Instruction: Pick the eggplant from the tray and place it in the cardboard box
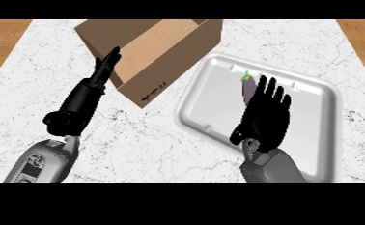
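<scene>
A purple eggplant (248, 88) with a green stem lies in the white tray (206, 103) at the right. My right hand (265, 115) hovers over the tray just below the eggplant, fingers straight and spread, covering the eggplant's lower end. The open cardboard box (160, 50) stands tilted at the upper middle, left of the tray. My left hand (105, 69) is beside the box's left wall, fingers straight and pointing up, holding nothing.
The marble counter (143, 132) runs across the view, with wooden strips (14, 31) showing at the far left and right corners. The box's front corner sits close to the tray's left rim.
</scene>
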`<state>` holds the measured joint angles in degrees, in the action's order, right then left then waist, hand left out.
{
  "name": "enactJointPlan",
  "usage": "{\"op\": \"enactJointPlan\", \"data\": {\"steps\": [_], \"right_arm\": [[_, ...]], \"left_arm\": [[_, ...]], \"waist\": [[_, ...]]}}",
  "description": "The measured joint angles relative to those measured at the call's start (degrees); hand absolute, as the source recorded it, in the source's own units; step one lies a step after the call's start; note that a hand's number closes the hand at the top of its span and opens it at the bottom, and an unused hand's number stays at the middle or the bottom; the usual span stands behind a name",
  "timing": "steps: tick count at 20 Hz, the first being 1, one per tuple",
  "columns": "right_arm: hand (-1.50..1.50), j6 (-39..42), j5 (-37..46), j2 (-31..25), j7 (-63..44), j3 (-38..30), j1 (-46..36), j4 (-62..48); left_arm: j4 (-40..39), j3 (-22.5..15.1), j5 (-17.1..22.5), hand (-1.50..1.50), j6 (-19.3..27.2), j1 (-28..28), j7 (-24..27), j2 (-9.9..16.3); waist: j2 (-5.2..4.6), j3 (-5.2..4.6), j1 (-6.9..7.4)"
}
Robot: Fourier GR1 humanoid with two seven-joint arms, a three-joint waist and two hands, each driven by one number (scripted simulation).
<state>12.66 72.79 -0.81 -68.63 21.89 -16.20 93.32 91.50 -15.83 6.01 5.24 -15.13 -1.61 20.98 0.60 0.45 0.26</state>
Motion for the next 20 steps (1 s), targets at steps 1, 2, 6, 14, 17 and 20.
{"op": "enactJointPlan", "data": {"steps": [1,2,6,14,17,20], "right_arm": [[-1.5,0.2,-0.1,0.0,0.0,-0.2,0.0,-0.1],[-1.5,0.2,-0.4,0.0,0.2,-0.5,-0.2,-0.7],[-1.5,0.3,-2.0,0.1,0.1,-1.7,-1.6,-3.1],[-1.5,0.4,-3.7,0.1,0.4,-2.6,-0.5,-4.9],[-1.5,0.1,-3.7,0.1,0.4,-2.1,1.1,-5.0],[-1.5,-0.4,-3.6,0.1,0.6,-2.4,1.6,-6.1]], "left_arm": [[0.0,0.0,-0.2,0.0,0.1,0.1,0.0,-0.2],[-0.4,0.2,-0.3,0.0,0.0,0.1,0.7,-0.3],[-0.2,0.4,-0.6,0.0,-0.6,-0.1,0.2,-0.4],[-0.4,0.9,-1.4,0.0,-0.5,0.1,-0.2,-1.4],[-0.5,1.4,-1.5,0.0,-1.1,0.1,0.1,-1.4],[-0.5,1.7,-1.5,0.0,-1.6,-0.1,-0.2,-1.5]], "waist": [[0.01,0.02,-0.04],[0.01,0.05,-0.05],[-0.03,0.05,0.2],[0.04,0.05,-0.11],[0.06,0.06,-0.21],[0.0,0.04,-0.18]]}}
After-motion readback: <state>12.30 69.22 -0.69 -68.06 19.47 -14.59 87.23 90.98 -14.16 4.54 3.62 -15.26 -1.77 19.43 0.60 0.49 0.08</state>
